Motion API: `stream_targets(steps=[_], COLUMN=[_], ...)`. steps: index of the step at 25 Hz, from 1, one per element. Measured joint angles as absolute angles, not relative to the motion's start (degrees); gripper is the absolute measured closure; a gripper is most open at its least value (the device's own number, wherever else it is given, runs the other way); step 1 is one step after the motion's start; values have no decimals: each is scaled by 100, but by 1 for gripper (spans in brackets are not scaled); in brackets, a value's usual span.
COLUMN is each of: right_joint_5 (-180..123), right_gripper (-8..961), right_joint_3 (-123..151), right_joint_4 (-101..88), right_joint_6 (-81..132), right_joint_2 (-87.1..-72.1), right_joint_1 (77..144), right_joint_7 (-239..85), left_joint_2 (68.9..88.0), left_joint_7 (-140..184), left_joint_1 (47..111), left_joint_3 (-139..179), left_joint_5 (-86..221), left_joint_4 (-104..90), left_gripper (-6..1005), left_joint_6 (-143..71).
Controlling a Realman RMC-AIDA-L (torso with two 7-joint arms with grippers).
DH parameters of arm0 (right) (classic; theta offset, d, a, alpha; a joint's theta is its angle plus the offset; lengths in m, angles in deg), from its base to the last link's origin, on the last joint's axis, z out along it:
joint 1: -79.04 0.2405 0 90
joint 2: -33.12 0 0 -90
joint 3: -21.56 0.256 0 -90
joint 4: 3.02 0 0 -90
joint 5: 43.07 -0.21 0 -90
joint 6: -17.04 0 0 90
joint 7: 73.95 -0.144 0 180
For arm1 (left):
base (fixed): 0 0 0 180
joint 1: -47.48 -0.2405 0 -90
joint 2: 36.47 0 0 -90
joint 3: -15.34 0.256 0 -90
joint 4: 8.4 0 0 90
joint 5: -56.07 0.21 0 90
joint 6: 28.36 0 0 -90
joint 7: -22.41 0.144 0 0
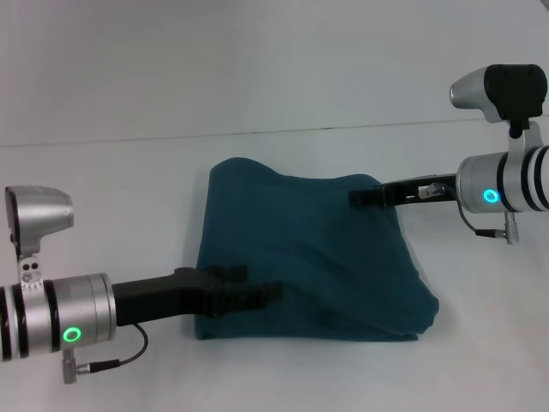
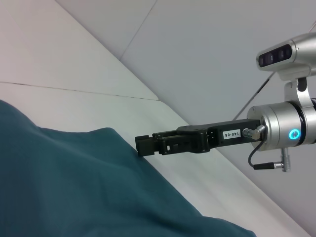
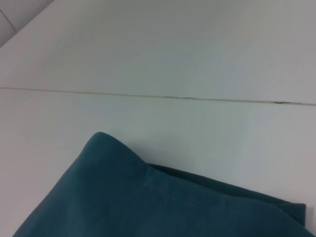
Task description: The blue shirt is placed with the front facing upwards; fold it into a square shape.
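Note:
The blue shirt (image 1: pixel 309 257) lies on the white table as a thick, roughly square folded bundle, with no lettering showing. My left gripper (image 1: pixel 262 292) reaches in low from the near left, over the bundle's near left edge, and its fingers look open with no cloth between them. My right gripper (image 1: pixel 358 197) comes in from the right and touches the bundle's far right corner. In the left wrist view the right gripper (image 2: pixel 144 145) meets the edge of the shirt (image 2: pixel 74 182). The right wrist view shows only a corner of the shirt (image 3: pixel 148 202) on the table.
The white table (image 1: pixel 103 180) runs out on every side of the shirt and continues past a seam behind it. Both arms lie low across the table's left and right sides.

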State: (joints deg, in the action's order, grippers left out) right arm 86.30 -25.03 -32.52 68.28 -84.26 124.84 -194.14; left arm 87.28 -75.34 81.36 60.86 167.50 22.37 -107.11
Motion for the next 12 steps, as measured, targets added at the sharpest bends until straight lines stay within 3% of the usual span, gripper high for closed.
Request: stream_targets(steps=[5, 11, 12], right_joint_5=[8623, 8623, 8627], right_gripper=[408, 463, 514], right_joint_3=[-2509, -2511, -2511], right_joint_4=[-3246, -3244, -3234], right_joint_6=[6783, 6767, 6760], right_joint_2=[-8440, -8473, -8477], right_joint_1=[12496, 12531, 12547], right_joint_7=[-19416, -19418, -19418], left_joint_2=[8719, 8719, 8719], left_joint_7=[-7549, -7557, -7557], left_joint_1=[8140, 8141, 8141], left_joint_3=[6086, 6086, 6086], left_joint_5=[16750, 16750, 16750], left_joint_4=[2237, 2237, 2237], left_gripper=[62, 62, 62], left_joint_6=[-10655, -10610, -10601])
